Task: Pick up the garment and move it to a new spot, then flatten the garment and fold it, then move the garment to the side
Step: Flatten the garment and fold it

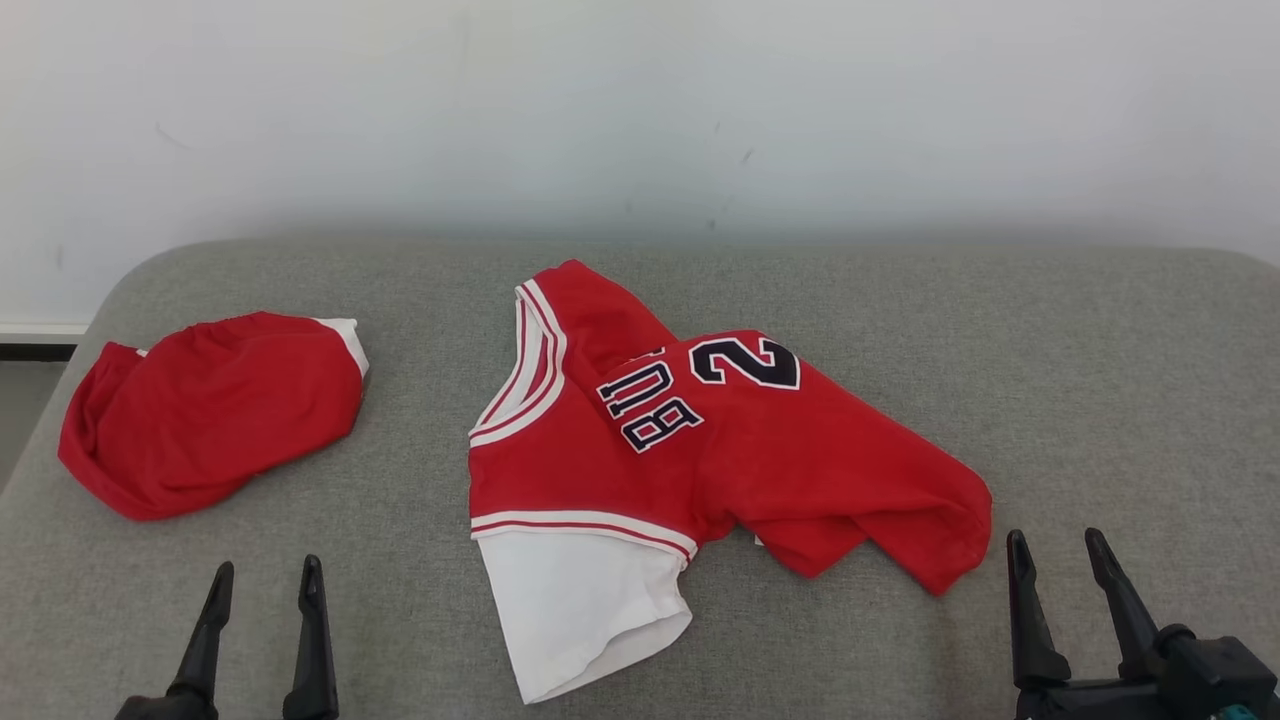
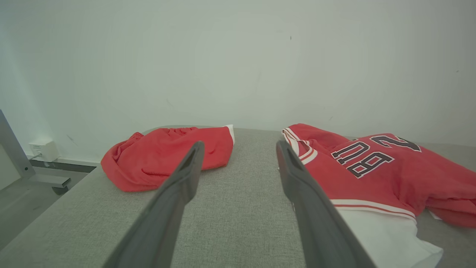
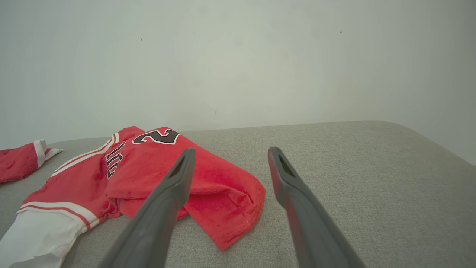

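Red jersey [image 1: 730, 450] crumpled at centre, shorts [image 1: 210, 410] at its 9 o'clock. Spread wide, empty: left tool [image 1: 268, 562], right tool [image 1: 1055, 534].

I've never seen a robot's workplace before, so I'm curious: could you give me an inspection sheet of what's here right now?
Surface: grey pad, fabric-covered, with rounded corners.
Job's things: red jersey, crumpled in the middle, partly folded over itself, white part toward the robot.
Clutter: red bundle of cloth on the robot's left, apart from the jersey.
Grippers: left pincer and right pincer, both open, holding nothing, at the near edge.
Cables: nothing seen on the pad.
Surroundings: white wall behind; small white box low on it.
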